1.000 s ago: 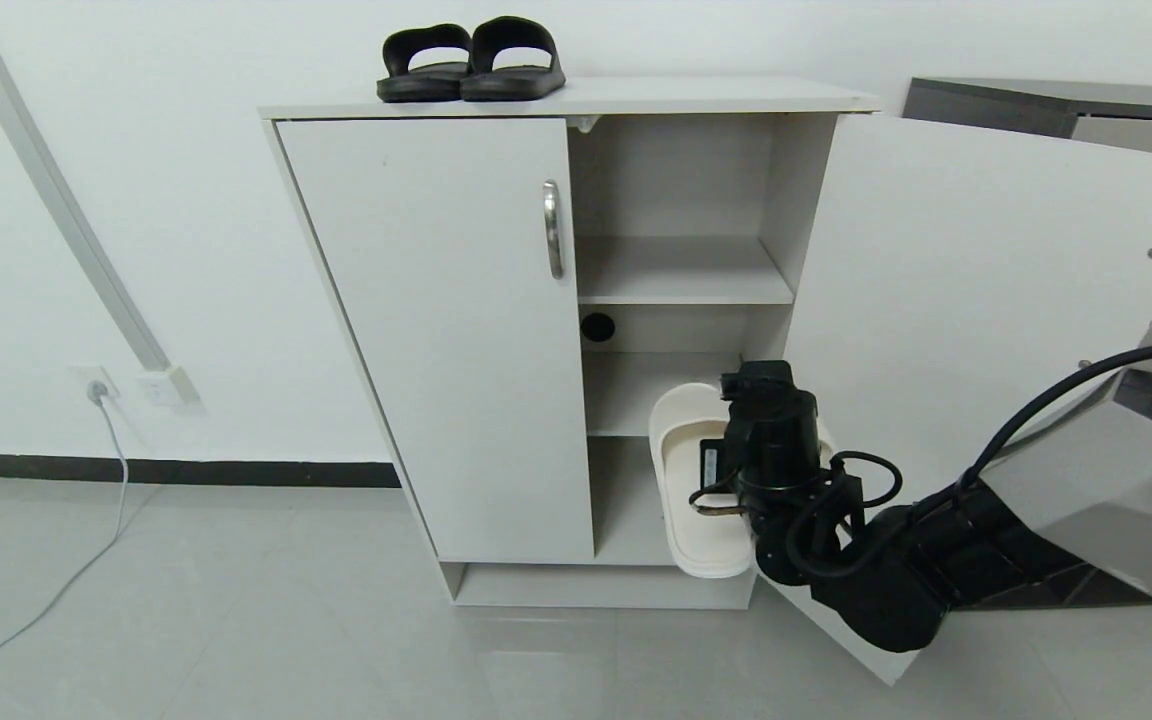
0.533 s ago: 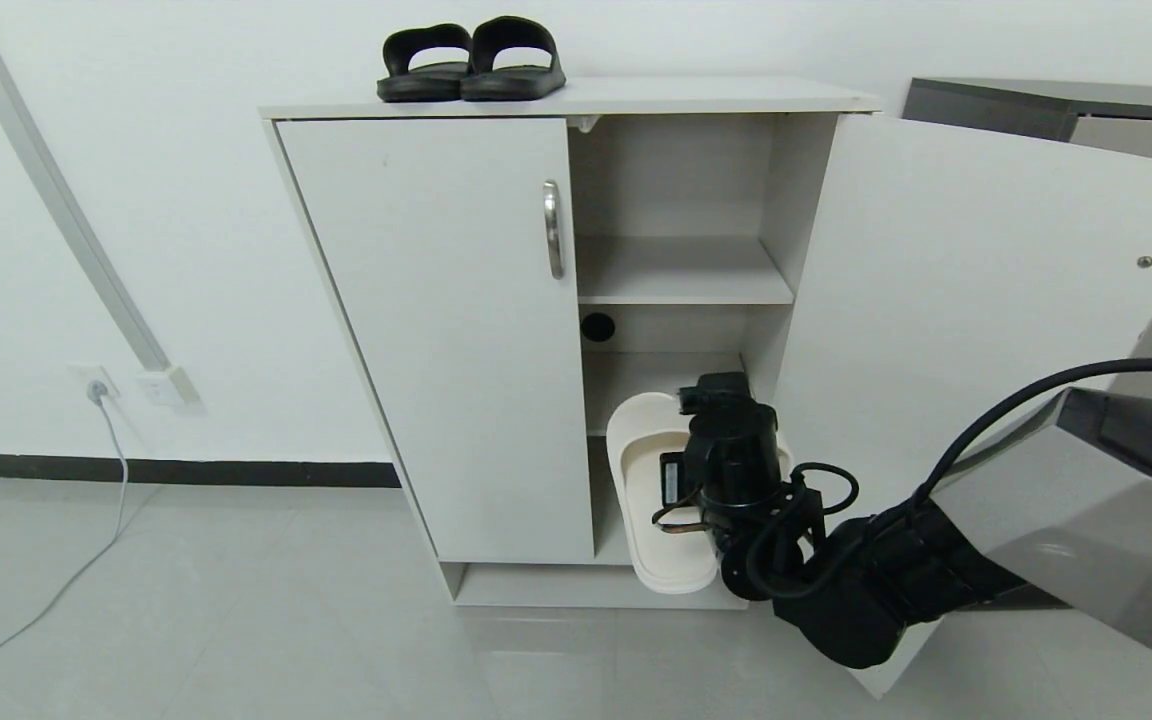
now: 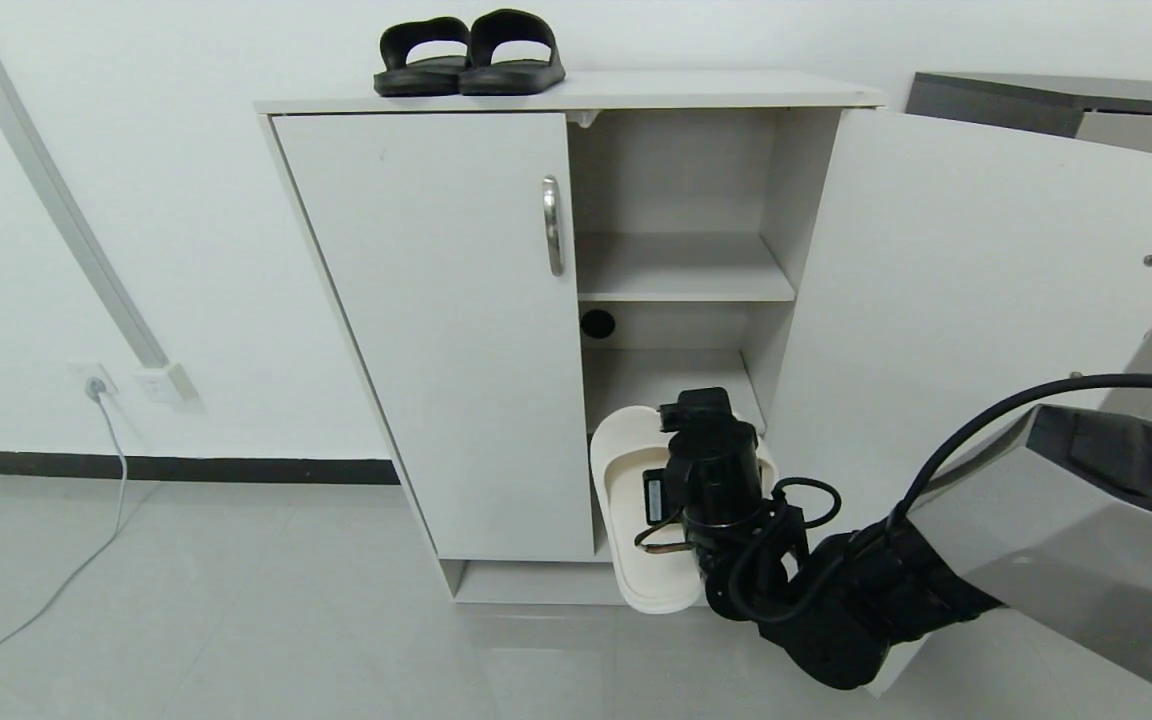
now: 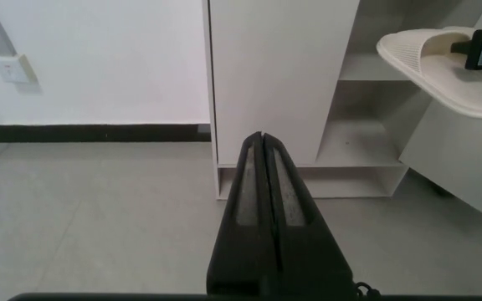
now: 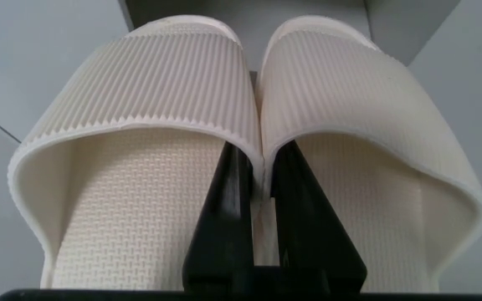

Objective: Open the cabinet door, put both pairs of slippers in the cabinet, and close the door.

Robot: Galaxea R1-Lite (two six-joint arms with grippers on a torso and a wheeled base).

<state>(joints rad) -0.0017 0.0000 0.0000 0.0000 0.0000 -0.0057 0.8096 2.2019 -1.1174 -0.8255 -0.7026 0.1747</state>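
Cream slippers (image 3: 628, 485) are hanging low at the open front edge of the cabinet (image 3: 716, 90), toes pointing inward; we are pinching both inner straps together in our right gripper (image 5: 258, 188), directly behind them.

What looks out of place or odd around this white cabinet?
The pair of black rubber slippers sits on top of the white two-door cabinet, not inside it. The pair of cream ribbed slippers hangs tilted before the open lower shelves, pinched together by the right tool.
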